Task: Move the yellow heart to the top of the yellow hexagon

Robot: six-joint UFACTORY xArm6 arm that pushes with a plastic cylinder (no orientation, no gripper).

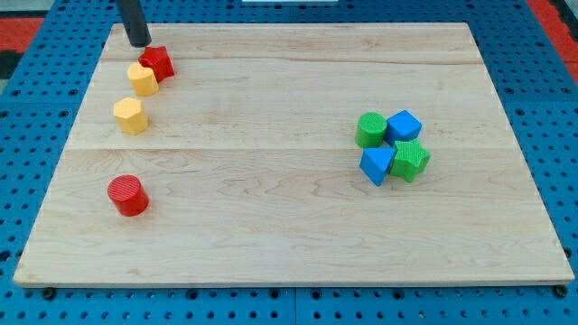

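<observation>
Yellow heart (142, 78) at table's upper left, smooth matte block, lobes hard to make out at this size; touching red block (157, 62) on its upper right. Red block's shape unclear, angular, maybe a star. Yellow hexagon (130, 116) just below the heart toward view's bottom, close but apart, faceted sides visible. My tip (141, 42) just above-left of the red block, touching or nearly touching, cannot tell which; above the heart, not on it. Dark straight rod, upper part cut off by view's top edge. No claw on this arm, only the rod, so no open-or-pinched state to tell.

Red cylinder (127, 195) lower left, alone, round top, well apart from the yellows. Cluster at right of centre: green cylinder-like block (370, 129), blue cube (404, 125), blue triangle (377, 165), green ribbed block (410, 160), shape unclear; all packed together touching. Table (271, 226) pale wood, planks with visible grain. Blue perforated pegboard (551, 108) around it, red strip at top corners.
</observation>
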